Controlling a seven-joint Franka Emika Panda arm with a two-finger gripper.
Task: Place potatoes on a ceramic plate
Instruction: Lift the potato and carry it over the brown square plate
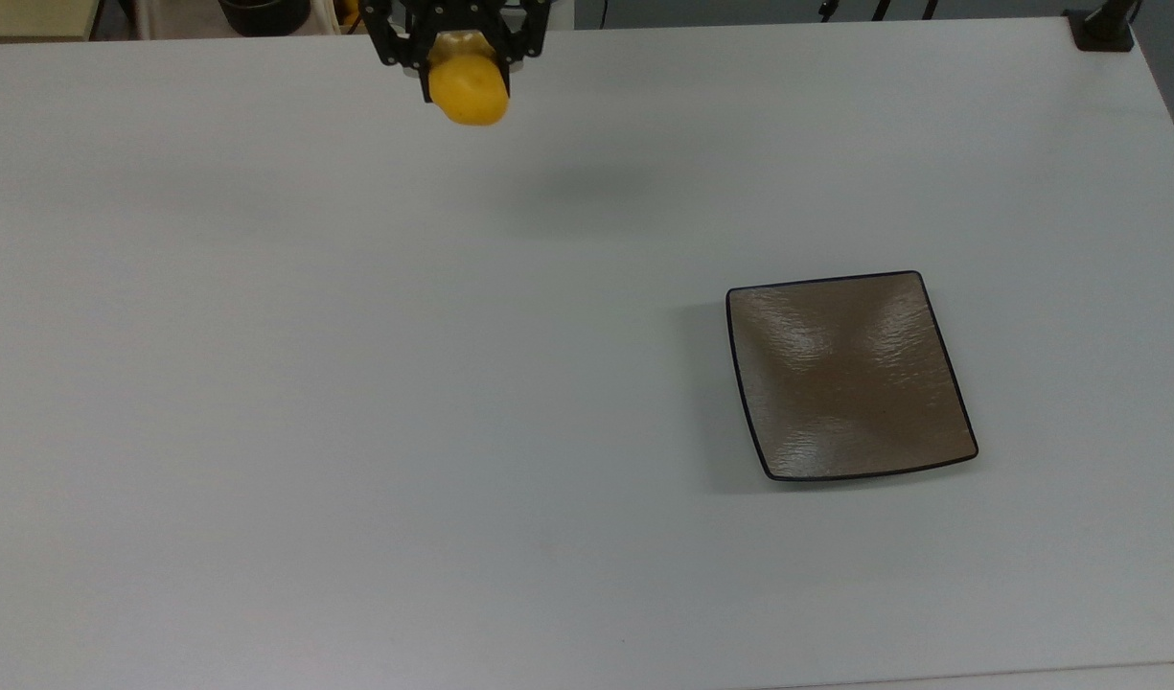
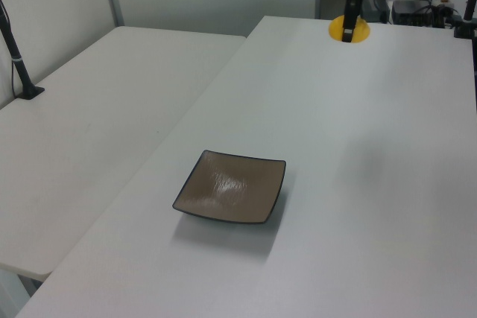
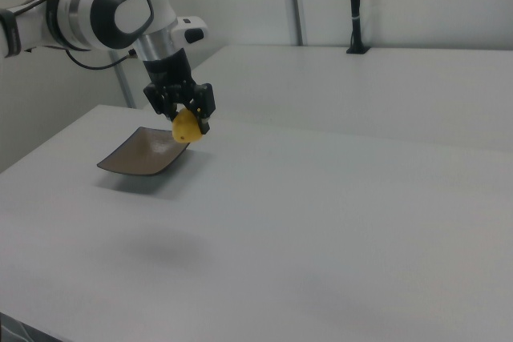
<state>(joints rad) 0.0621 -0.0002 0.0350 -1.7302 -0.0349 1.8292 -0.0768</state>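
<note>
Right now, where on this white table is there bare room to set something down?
Nearly everywhere. The white table is bare across the top view's left and middle, up to the square brown-grey plate. The plate itself holds nothing. Only the far edge is busy: the gripper holds the yellow potato in the air.

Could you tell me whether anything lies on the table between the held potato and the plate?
Nothing does. In the top view the stretch of white table between the potato in the gripper and the plate is bare; the left view agrees.
</note>
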